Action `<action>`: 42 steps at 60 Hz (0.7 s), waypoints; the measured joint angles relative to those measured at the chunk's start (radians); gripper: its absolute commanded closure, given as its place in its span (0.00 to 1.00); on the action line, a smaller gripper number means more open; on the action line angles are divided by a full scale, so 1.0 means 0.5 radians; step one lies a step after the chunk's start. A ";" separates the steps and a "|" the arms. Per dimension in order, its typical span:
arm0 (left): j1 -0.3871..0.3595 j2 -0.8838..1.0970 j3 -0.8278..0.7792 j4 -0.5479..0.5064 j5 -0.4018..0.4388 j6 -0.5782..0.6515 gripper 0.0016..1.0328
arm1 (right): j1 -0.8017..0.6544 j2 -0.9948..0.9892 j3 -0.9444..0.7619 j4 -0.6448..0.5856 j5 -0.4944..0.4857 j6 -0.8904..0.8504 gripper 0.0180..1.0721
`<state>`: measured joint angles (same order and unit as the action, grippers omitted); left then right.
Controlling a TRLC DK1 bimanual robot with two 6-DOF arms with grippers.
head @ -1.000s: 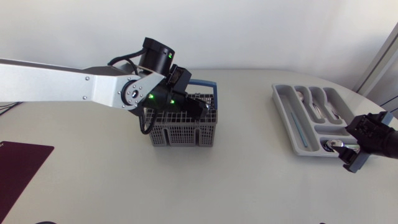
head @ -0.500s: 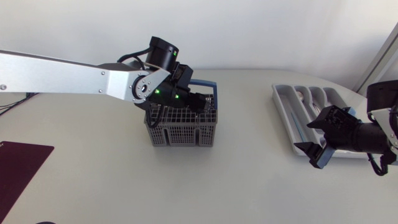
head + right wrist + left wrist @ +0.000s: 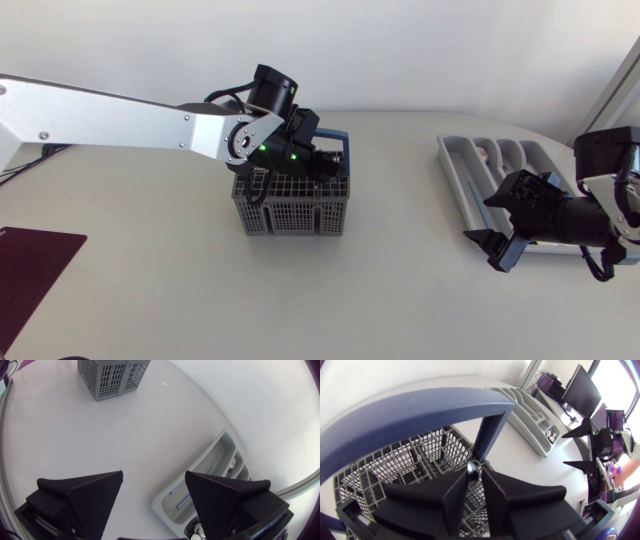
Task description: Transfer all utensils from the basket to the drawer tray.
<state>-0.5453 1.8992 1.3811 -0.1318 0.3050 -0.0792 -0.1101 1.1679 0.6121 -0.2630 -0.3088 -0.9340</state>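
Note:
The grey mesh basket (image 3: 290, 212) with a blue handle (image 3: 347, 150) stands at mid-table. My left gripper (image 3: 322, 166) reaches down into its right side under the handle. In the left wrist view the left gripper (image 3: 474, 479) has its fingers drawn close on the dark rounded end of a utensil (image 3: 472, 468) that stands up in a basket cell (image 3: 435, 450). The grey drawer tray (image 3: 458, 180) lies at the right with several utensils in it. My right gripper (image 3: 488, 228) hangs open and empty at the tray's near left corner, the tray (image 3: 200, 477) just ahead of the fingers.
A dark red mat (image 3: 30, 272) lies at the table's front left corner. The basket (image 3: 112, 377) shows far ahead in the right wrist view, with bare table between it and the tray. A shiny utensil end (image 3: 197, 532) lies in the tray's nearest compartment.
My left gripper has shifted right and deeper into the basket, and its fingers have closed together. My right gripper has drawn back from the tray's near end towards the table's middle, staying open.

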 measured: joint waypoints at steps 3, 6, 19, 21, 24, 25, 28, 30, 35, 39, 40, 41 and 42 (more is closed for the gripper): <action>0.000 0.000 0.000 -0.001 0.002 0.000 0.97 | 0.011 0.000 -0.002 0.000 0.000 0.006 0.14; 0.000 0.000 0.000 -0.001 0.016 -0.001 0.97 | 0.025 0.000 -0.002 0.001 0.007 0.019 0.14; 0.005 -0.002 -0.001 0.008 0.080 -0.009 0.97 | 0.095 0.000 -0.014 0.001 0.048 0.038 0.14; 0.008 -0.005 -0.005 0.018 0.100 -0.008 0.97 | 0.101 0.000 -0.015 0.001 0.052 0.039 0.14; 0.018 -0.018 -0.026 0.037 0.130 -0.009 0.97 | 0.114 0.000 -0.015 0.002 0.063 0.045 0.14; 0.022 -0.021 -0.032 0.043 0.134 -0.009 0.97 | 0.117 0.000 -0.015 0.002 0.075 0.046 0.14; 0.030 -0.037 -0.053 0.061 0.162 -0.009 0.97 | 0.131 -0.002 -0.015 0.001 0.090 0.050 0.14; 0.034 -0.047 -0.065 0.073 0.169 -0.010 0.97 | 0.141 -0.002 -0.015 0.001 0.092 0.053 0.14; 0.044 -0.076 -0.090 0.101 0.214 -0.018 0.97 | 0.159 -0.008 -0.015 0.002 0.099 0.067 0.14; 0.064 -0.114 -0.117 0.132 0.305 -0.054 0.97 | 0.183 -0.014 -0.015 0.001 0.106 0.076 0.14; 0.069 -0.122 -0.122 0.143 0.327 -0.061 0.97 | 0.188 -0.014 -0.015 0.001 0.106 0.076 0.14; 0.075 -0.130 -0.128 0.153 0.346 -0.069 0.97 | 0.194 -0.017 -0.015 0.001 0.108 0.081 0.14; 0.082 -0.138 -0.134 0.166 0.366 -0.072 0.97 | 0.198 -0.020 -0.015 0.001 0.111 0.082 0.14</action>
<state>-0.5041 1.8301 1.3140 -0.0490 0.4881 -0.1154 -0.0113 1.1580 0.6044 -0.2626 -0.2535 -0.8928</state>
